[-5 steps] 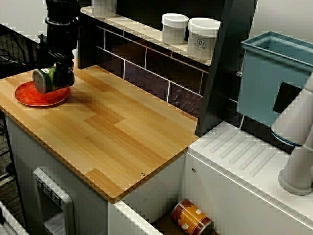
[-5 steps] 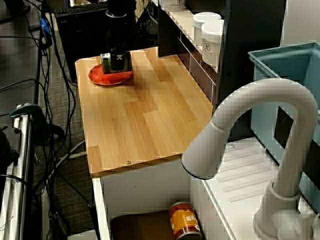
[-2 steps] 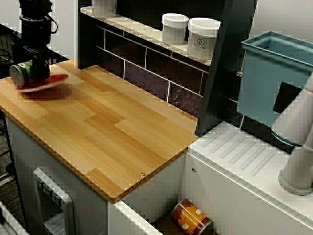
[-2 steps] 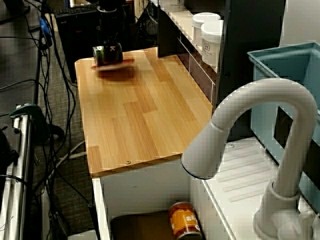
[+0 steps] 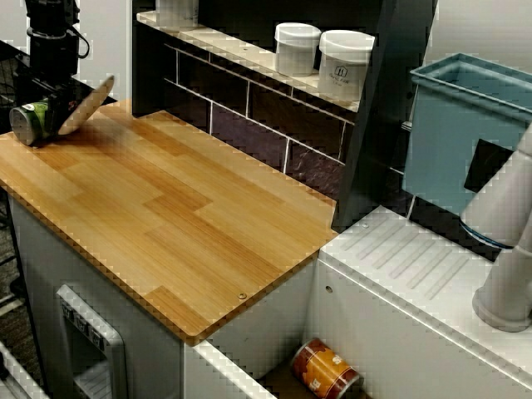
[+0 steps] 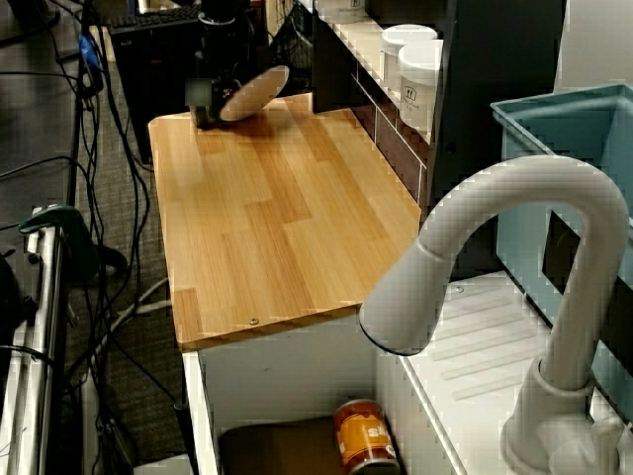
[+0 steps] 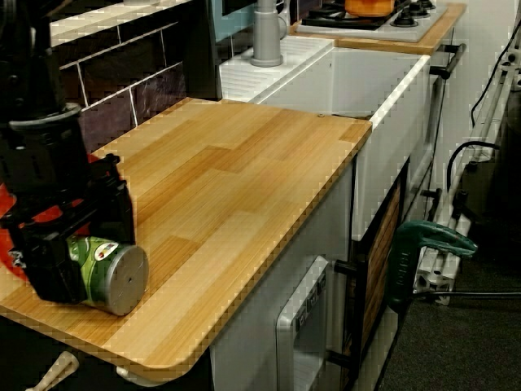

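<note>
my gripper (image 7: pixel 77 244) clenching green can (image 7: pixel 120 281) sideways | I'm dragging it to the wooden countertop (image 5: pixel 191 208) far corner | change — red plate (image 5: pixel 88 103), flat a second ago, is tipping up beside the can, underside showing

My fingers (image 7: pixel 49 269) look like matt black plastic. The can (image 7: pixel 106 273) has a glossy green label and a dull, brushed-looking metal end. The plate (image 5: pixel 86 106) shows a pale underside with no shine to it. The desk (image 7: pixel 244 179) is smooth wood plank with a soft satin finish. The tiles (image 5: pixel 249 108) behind it are dark and properly glossy.
</note>
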Controlling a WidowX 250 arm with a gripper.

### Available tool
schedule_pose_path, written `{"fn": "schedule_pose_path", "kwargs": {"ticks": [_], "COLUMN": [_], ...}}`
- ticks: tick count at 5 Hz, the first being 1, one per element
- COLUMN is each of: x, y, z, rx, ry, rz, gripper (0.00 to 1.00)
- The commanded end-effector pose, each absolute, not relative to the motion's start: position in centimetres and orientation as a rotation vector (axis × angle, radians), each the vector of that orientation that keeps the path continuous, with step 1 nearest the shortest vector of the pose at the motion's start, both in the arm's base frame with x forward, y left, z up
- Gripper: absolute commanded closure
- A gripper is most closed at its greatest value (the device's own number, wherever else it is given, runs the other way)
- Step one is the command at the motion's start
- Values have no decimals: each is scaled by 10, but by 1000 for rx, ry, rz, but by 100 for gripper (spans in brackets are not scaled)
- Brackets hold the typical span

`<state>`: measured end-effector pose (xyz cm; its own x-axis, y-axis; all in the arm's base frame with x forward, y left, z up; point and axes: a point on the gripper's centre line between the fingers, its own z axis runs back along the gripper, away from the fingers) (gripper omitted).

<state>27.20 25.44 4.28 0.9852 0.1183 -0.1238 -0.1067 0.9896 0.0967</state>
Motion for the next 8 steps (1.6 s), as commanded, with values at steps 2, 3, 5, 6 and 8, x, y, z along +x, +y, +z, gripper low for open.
{"fn": "schedule_pose_path", "kwargs": {"ticks": [2, 3, 5, 6, 8], "x": [269, 266, 258, 254, 253], "y": [262, 257, 179, 151, 131], "z": [56, 58, 51, 56, 66], "rx": [75, 39, -7, 1, -9], "ry": [127, 137, 232, 233, 187], "rz": [78, 33, -172, -231, -218], "gripper": [0, 0, 0, 0, 0]}}
